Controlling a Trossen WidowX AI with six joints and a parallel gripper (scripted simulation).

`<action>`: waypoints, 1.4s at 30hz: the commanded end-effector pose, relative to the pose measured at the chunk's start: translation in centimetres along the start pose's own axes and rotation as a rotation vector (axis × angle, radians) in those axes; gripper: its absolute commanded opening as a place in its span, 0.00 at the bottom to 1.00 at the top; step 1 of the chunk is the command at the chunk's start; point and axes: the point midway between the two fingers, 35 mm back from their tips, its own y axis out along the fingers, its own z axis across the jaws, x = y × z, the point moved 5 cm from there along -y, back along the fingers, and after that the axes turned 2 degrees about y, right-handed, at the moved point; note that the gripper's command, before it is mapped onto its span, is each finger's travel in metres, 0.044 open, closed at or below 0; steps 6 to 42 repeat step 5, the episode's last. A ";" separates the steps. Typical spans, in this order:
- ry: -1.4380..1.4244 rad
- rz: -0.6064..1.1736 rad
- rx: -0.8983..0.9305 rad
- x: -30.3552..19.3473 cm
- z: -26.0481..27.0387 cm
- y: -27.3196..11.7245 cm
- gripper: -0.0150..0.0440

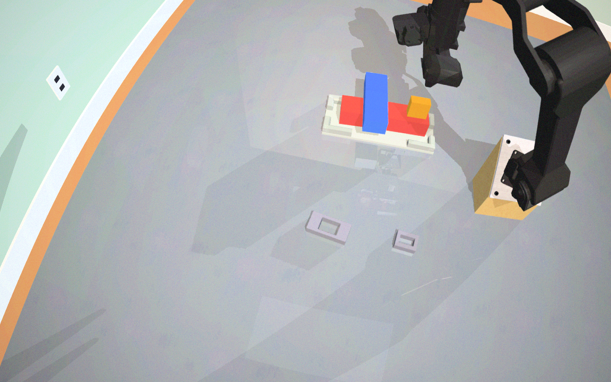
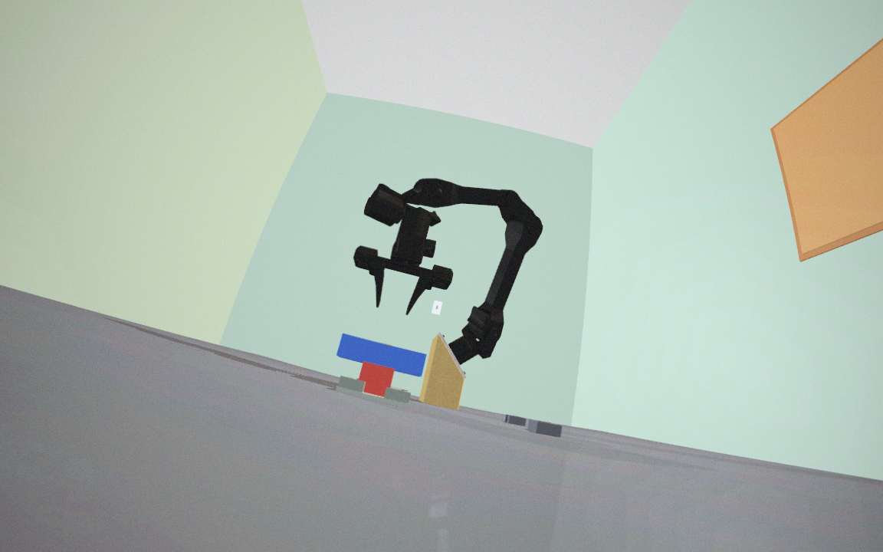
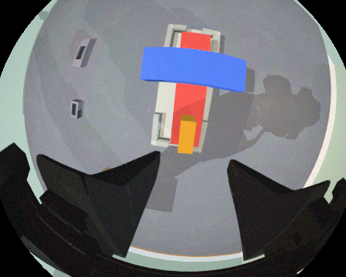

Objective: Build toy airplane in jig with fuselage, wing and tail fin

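Observation:
The red fuselage [image 1: 399,124] [image 2: 375,379] [image 3: 190,101] lies in the cream cradle [image 1: 369,137] [image 3: 164,111]. The blue wing [image 1: 375,102] [image 2: 381,354] [image 3: 194,69] lies across the top of the fuselage. The orange tail fin [image 1: 418,108] [image 3: 186,136] stands upright on the fuselage near its tail end; the wing hides it in the exterior view. The tabs and sockets are hidden under the parts. My gripper [image 2: 392,310] [image 3: 195,161] is open and empty, well above the airplane and touching none of it.
Two grey rectangular holders stand apart from the cradle, a larger one [image 1: 313,222] [image 3: 89,47] and a smaller one [image 1: 396,241] [image 3: 80,109]. The tan block [image 1: 486,182] [image 2: 442,381] under the arm's base is near the cradle's tail end.

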 end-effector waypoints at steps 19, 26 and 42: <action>-0.005 0.003 0.000 0.0 0.0 0.0 0.69; -0.005 0.003 0.000 0.0 0.0 0.0 0.69; -0.005 0.003 0.000 0.0 0.0 0.0 0.69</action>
